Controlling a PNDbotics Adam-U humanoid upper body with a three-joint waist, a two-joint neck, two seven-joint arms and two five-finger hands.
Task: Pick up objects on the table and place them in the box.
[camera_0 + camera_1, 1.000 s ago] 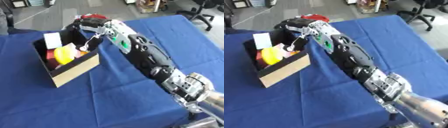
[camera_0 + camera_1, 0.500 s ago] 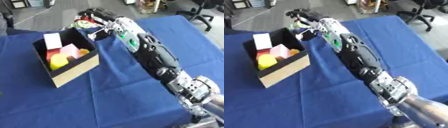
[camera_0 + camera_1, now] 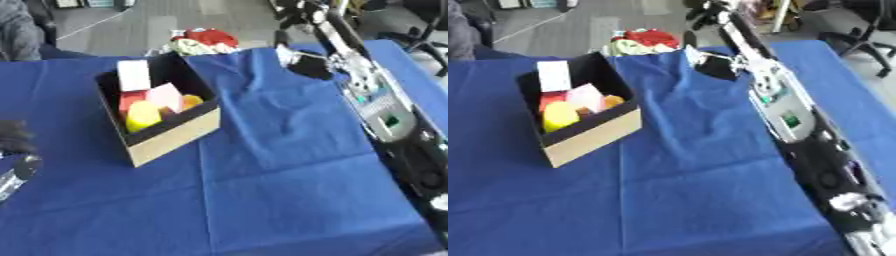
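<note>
box [image 3: 166, 137] was seen filled with items | right hand [image 3: 293, 11] was raised beyond box, grip unreadable | table [image 3: 280, 200] was judged cleared except for the box

**An office or lab floor**

A table [image 3: 289, 200] under blue cloth is standing on grey floor [image 3: 157, 25]. Beyond the table, rolling office chairs [image 3: 859, 30] are sitting, and a person's sleeve [image 3: 17, 30] is showing.
</note>
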